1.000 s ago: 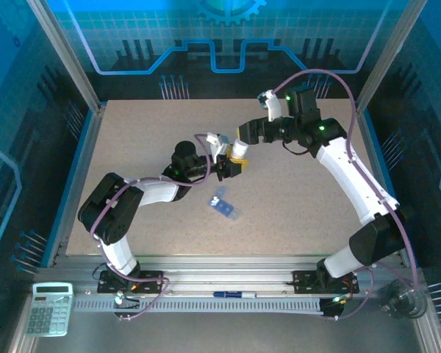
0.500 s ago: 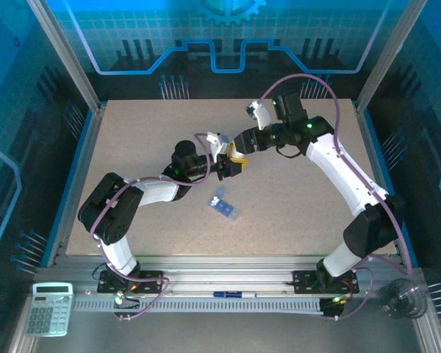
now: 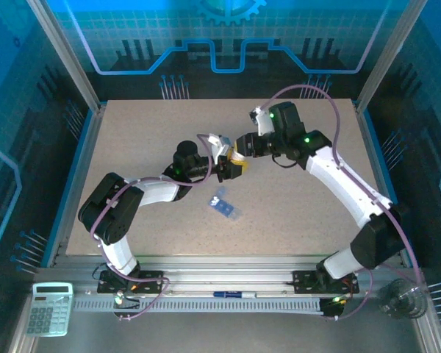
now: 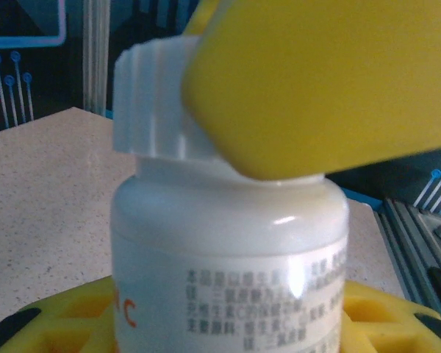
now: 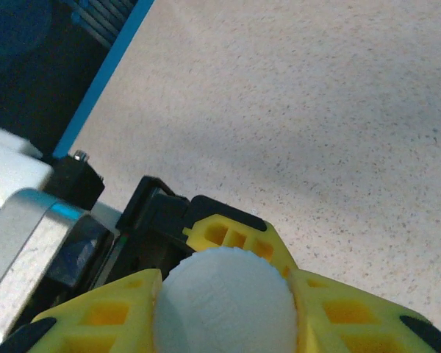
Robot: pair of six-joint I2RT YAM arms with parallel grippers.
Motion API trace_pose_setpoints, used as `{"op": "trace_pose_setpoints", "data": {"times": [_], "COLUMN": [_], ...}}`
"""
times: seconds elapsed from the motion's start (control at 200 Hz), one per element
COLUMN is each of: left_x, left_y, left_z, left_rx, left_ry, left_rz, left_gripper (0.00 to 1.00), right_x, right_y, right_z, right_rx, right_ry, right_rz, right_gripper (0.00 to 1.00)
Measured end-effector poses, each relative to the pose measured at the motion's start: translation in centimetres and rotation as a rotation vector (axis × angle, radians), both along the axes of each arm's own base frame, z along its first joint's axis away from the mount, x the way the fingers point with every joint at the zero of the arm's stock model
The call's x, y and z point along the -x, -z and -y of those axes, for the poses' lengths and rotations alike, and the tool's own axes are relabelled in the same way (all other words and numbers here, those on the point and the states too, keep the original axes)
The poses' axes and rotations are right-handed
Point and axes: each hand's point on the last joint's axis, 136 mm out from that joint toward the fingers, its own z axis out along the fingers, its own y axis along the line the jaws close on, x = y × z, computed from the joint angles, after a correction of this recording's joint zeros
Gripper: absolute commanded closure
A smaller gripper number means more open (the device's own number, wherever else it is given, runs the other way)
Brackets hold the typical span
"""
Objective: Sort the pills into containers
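My left gripper (image 3: 230, 169) stands mid-table, shut on the body of a white pill bottle (image 4: 228, 257) with printed text, held upright. My right gripper (image 3: 240, 154) reaches in from the right, and its yellow fingers (image 5: 103, 316) are shut on the bottle's ribbed white cap (image 5: 224, 301). One of those fingers (image 4: 323, 81) covers part of the cap (image 4: 151, 103) in the left wrist view. The translucent blue pill box, the containers (image 3: 225, 207), lies flat on the table just in front of both grippers. White pills can be made out at its left end.
The speckled table (image 3: 132, 147) has blue side rails and a metal frame around it. On the front ledge lie a calculator (image 3: 48, 309) and a pen (image 3: 234, 295). A clear round dish (image 3: 402, 301) sits at the front right.
The right arm has swung left onto the bottle top and its jaws have closed on the cap. The left arm and the bottle stayed put.
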Motion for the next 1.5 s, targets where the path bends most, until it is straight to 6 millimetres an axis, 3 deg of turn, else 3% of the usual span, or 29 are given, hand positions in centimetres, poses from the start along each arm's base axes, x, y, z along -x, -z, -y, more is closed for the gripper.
{"op": "trace_pose_setpoints", "data": {"times": [0.14, 0.305, 0.5, 0.675, 0.821, 1.106, 1.271, 1.501], "left_x": [0.5, 0.2, 0.0, 0.0, 0.0, 0.0, 0.0, 0.0], "left_y": [0.1, -0.3, -0.6, -0.6, -0.7, -1.0, -1.0, -0.9], "left_z": [0.4, 0.2, 0.1, 0.1, 0.1, 0.1, 0.1, 0.1], "left_rx": [-0.001, 0.009, 0.016, 0.016, 0.017, 0.024, 0.025, 0.023], "left_ry": [0.019, 0.008, -0.003, -0.003, -0.003, -0.003, -0.003, -0.004], "left_rz": [-0.004, 0.011, 0.024, 0.025, 0.026, 0.038, 0.04, 0.036], "left_gripper": [1.0, 1.0, 1.0, 1.0, 1.0, 1.0, 1.0, 1.0], "right_x": [0.4, 0.6, 0.5, 0.2, -0.7, -1.5, -1.0, -0.6], "right_y": [0.0, 0.1, -1.2, -4.5, -6.2, -3.1, -1.9, -1.9], "right_z": [0.5, 0.5, 2.0, 3.4, 2.6, 1.0, 0.4, 0.0], "right_rx": [-0.045, -0.042, -0.044, -0.085, -0.064, -0.006, 0.011, 0.001], "right_ry": [0.083, 0.084, 0.072, 0.007, -0.078, -0.176, -0.214, -0.243], "right_rz": [-0.004, -0.033, -0.015, 0.059, 0.117, 0.046, 0.016, 0.011], "right_gripper": [0.57, 0.29, 0.2, 0.21, 0.21, 0.25, 0.36, 0.52]}}
